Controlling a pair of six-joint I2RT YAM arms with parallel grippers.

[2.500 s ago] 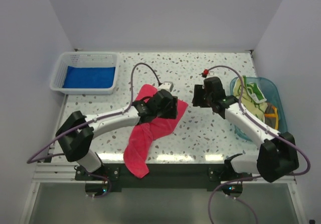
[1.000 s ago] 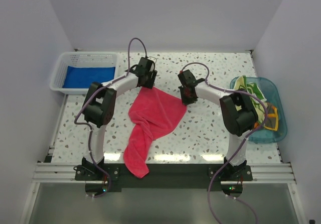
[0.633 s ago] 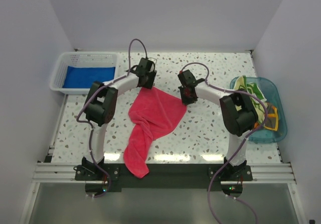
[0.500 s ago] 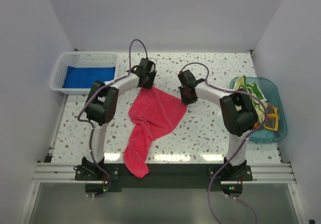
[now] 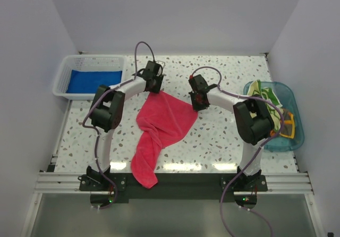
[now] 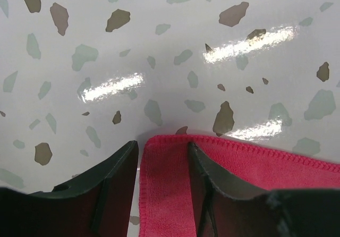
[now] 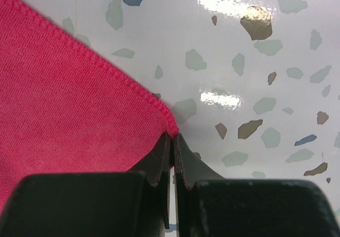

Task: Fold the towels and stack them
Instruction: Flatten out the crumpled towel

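On the speckled counter [image 5: 223, 141], about in its middle, lies the pink towel [image 5: 162, 123]. Its far part is spread flat. Its near part is twisted into a narrow roll that hangs down over the near edge of the counter.

The left arm [image 5: 127, 88] reaches to the far left corner of the pink towel. In the left wrist view, its jaws are partly open and stand one on each side of that corner. The hemmed corner fills most of the gap between the two black fingers [image 6: 109, 192]. The jaws do not press the cloth, so the corner is not gripped.

The right arm [image 5: 223, 98] reaches to the far right corner of the pink towel. In the right wrist view, its jaws are closed tight, with only a thin slit between them. Their tips meet exactly at the point of that corner, where the two hems come together. I cannot tell whether a bit of cloth is caught between the tips.

To the far left of the pink towel, well apart from it, stands a white basket [image 5: 64, 77] with a blue towel [image 5: 95, 81] lying flat inside. To the right of the pink towel, also well apart, is a clear blue tub [image 5: 289, 96]. It holds a green towel [image 5: 268, 96] with a yellow pattern and a dark towel [image 5: 287, 125] with orange trim, both crumpled together.
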